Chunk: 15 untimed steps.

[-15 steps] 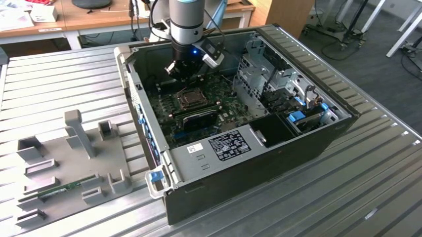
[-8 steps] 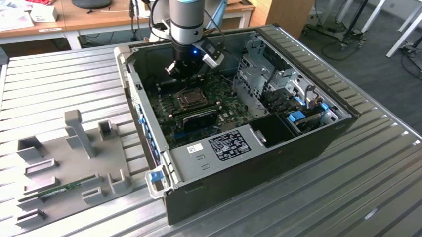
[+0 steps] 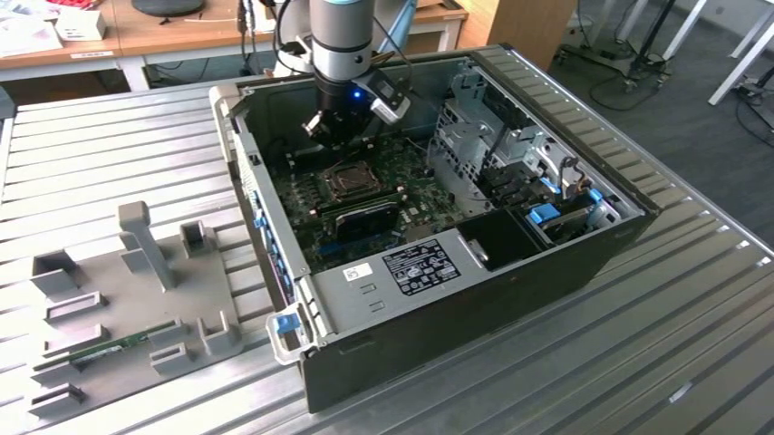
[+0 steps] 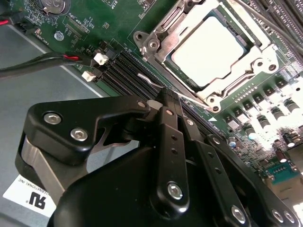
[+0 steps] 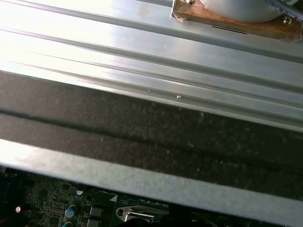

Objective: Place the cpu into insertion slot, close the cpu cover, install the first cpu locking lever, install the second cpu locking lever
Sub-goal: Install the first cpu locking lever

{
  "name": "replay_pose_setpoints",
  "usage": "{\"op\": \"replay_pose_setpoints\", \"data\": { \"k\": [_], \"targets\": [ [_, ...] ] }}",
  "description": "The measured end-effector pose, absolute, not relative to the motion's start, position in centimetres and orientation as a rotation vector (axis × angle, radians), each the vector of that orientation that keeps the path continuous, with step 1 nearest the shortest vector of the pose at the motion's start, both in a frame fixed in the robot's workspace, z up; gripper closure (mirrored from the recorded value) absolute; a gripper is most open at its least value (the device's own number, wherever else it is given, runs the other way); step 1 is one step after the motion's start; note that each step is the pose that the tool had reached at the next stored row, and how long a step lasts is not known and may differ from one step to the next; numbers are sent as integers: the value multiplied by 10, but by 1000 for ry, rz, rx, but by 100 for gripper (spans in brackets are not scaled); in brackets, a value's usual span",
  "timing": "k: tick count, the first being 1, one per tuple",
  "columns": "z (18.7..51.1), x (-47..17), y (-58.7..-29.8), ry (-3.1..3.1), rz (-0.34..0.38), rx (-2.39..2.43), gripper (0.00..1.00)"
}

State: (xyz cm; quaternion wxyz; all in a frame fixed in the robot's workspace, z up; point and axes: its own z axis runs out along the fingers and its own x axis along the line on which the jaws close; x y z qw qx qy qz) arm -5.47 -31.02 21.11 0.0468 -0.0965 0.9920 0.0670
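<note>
— So where is the cpu (image 4: 213,47)?

— Seated flat in the insertion slot (image 3: 352,181), silvery face up, on the green circuit board (image 4: 118,28) inside the open computer case (image 3: 484,299). The cpu cover (image 4: 175,23) lies down over it, its frame around the chip's edges.

— And the arm?

— It stands straight down into the far part of the case, and in the exterior view the gripper (image 3: 333,127) hangs just beyond the slot. In the second wrist view its black fingers (image 4: 170,137) are drawn narrow, tips together. They sit right at a thin locking lever (image 4: 149,79) that runs along the socket's side, next to the long black memory slots (image 4: 120,71). Whether the tips actually pinch that rod, I cannot tell.

— Anything else close by?

— A black cable (image 4: 42,61) with a red wire ends in a black plug near the memory slots.

— And outside the case?

— A slatted metal table (image 3: 121,154) carries it. A grey fixture (image 3: 121,308) with upright posts lies on the table, apart from the case, at the exterior view's left.
</note>
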Motion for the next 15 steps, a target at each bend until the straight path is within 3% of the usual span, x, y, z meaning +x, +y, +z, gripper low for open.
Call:
{"op": "replay_pose_setpoints", "data": {
  "k": [15],
  "targets": [
    [207,-55,-310,3027,201,-290,90]
  ]
}}
